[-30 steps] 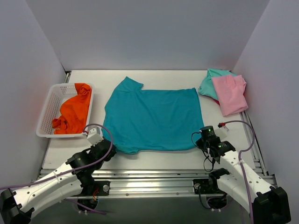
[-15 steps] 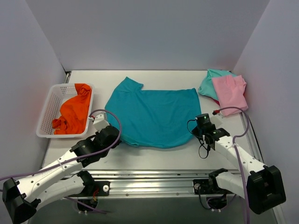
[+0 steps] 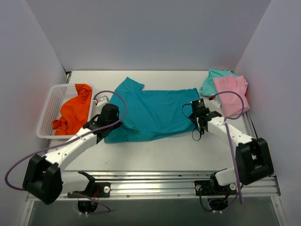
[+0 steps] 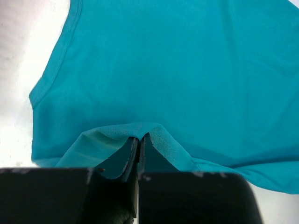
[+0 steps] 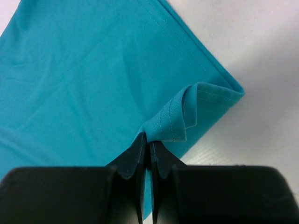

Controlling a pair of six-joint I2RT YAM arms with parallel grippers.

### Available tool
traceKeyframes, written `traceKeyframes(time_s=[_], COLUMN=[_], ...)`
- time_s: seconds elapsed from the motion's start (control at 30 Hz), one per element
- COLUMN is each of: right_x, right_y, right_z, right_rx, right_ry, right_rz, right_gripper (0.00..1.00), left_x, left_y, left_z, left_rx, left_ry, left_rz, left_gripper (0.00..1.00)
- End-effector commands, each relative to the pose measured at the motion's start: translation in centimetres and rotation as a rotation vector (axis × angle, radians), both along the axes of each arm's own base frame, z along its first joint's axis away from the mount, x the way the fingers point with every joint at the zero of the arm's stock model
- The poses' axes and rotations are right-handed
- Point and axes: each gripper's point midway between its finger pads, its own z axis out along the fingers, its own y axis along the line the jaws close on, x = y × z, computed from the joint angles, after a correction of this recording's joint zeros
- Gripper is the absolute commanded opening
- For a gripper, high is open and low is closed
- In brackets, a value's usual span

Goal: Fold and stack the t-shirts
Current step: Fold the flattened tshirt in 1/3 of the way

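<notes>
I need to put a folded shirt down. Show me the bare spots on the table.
Widest: the white table strip between the teal-blue cloth t-shirt and the near metal rail. A narrower strip runs behind the shirt's far edge. Crowded: left by the white plastic lattice basket, far right by the pink cloth shirt.

The white table (image 3: 155,155) carries a teal shirt (image 3: 155,115). Left of that shirt sits a white basket (image 3: 48,112); right of it, a mint shirt (image 3: 209,84) lies partly under a pink shirt (image 3: 230,96).
</notes>
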Motion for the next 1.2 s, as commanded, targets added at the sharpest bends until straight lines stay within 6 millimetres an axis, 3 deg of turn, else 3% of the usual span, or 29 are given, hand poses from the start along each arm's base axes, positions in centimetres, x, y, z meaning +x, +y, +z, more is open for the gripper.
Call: traceKeyframes(time_s=[0.0,0.17,0.2,0.23,0.27,0.3,0.33,0.37,0.4,0.43,0.5,0.57,0.63,0.67,0.7,0.73,0.77,0.83,0.87,0.9,0.97,1.0,1.03,1.1,1.13,1.17], right_x=[2.4,5.5,5.8,6.2,6.8,7.7,8.2,8.5,9.6,10.1,11.6,12.3,12.8,12.4,12.2,11.7,11.2,10.4,9.6,9.1,7.8,7.4,7.3,5.6,5.8,4.4], right_y=[-1.2,-2.1,-2.4,-2.4,-3.1,-3.2,-3.5,-3.8,-4.1,-4.3,-4.4,-4.4,-3.9,-4.6,-4.6,-4.2,-4.4,-3.8,-3.9,-4.0,-3.3,-2.7,-2.4,-1.4,-0.4,-0.2], right_z=[-0.8,-3.6,-5.2,-5.7,-6.0,-6.5,-6.6,-6.6,-6.2,-5.7,-3.8,-1.8,0.6,2.5,3.7,4.4,6.5,7.8,8.9,9.4,9.5,9.1,8.8,6.5,6.1,4.0], right_rx=[-0.065,-0.056,-0.063,-0.049,-0.044,-0.044,-0.043,-0.043,-0.04,-0.041,-0.045,-0.064,-0.098,-0.141,-0.158,-0.174,-0.185,-0.202,-0.212,-0.229,-0.223,-0.207,-0.192,-0.166,-0.124,-0.125], right_ry=[0.012,0.072,0.106,0.12,0.126,0.135,0.142,0.15,0.134,0.122,0.073,0.043,0.001,-0.027,-0.048,-0.063,-0.113,-0.144,-0.163,-0.175,-0.187,-0.187,-0.197,-0.176,-0.205,-0.174], right_rz=[-0.051,-0.094,-0.106,-0.107,-0.126,-0.134,-0.142,-0.151,-0.165,-0.168,-0.174,-0.165,-0.157,-0.184,-0.19,-0.182,-0.196,-0.189,-0.194,-0.203,-0.189,-0.167,-0.158,-0.119,-0.087,-0.063], right_gripper=[0.0,0.0,0.0,0.0,0.0,0.03,0.09,0.19,0.56,0.7,0.93,0.97,0.99,0.99,1.0,1.0,1.0,1.0,1.0,1.0,1.0,1.0,1.0,0.95,0.91,0.81], left_x=[4.7,10.1,11.0,12.7,13.7,14.8,16.7,17.6,18.5,19.9,21.1,21.9,21.5,20.9,20.0,19.3,17.4,15.4,13.8,12.2,9.8,8.3,7.2,5.5,4.3,3.6], left_y=[-1.2,-0.3,-0.3,-0.4,-0.2,-0.2,-0.5,-0.5,-0.3,-0.3,0.1,0.5,1.3,1.8,2.2,2.6,3.0,3.3,3.5,3.5,2.5,2.4,1.2,1.1,0.9,0.1], left_z=[1.9,0.4,-1.3,-0.2,-0.5,-2.1,-0.6,-0.6,-1.5,0.0,0.7,3.4,4.8,5.1,7.2,7.8,8.7,9.3,10.9,9.1,10.0,8.2,7.8,7.9,5.7,5.9], left_rx=[-0.044,-0.083,-0.063,-0.069,-0.085,-0.061,-0.066,-0.065,-0.074,-0.089,-0.096,-0.075,-0.055,-0.049,-0.05,-0.04,-0.047,-0.051,-0.07,-0.065,-0.066,-0.05,-0.045,-0.051,-0.043,-0.073], left_ry=[-0.064,-0.041,-0.01,-0.037,-0.025,0.003,-0.034,-0.035,-0.02,-0.057,-0.073,-0.119,-0.136,-0.137,-0.168,-0.18,-0.197,-0.211,-0.245,-0.21,-0.24,-0.205,-0.203,-0.233,-0.2,-0.221], left_rz=[-0.054,-0.062,-0.072,-0.07,-0.083,-0.106,-0.108,-0.112,-0.123,-0.118,-0.11,-0.101,-0.07,-0.052,-0.04,-0.022,-0.012,0.002,0.012,0.006,-0.004,-0.004,-0.029,0.017,0.02,0.021], left_gripper=[0.02,0.02,0.02,0.02,0.02,0.11,0.28,0.51,0.93,0.94,0.94,0.94,0.94,0.94,0.94,0.94,0.94,0.94,0.94,0.94,0.94,0.94,0.94,0.95,0.95,0.96])
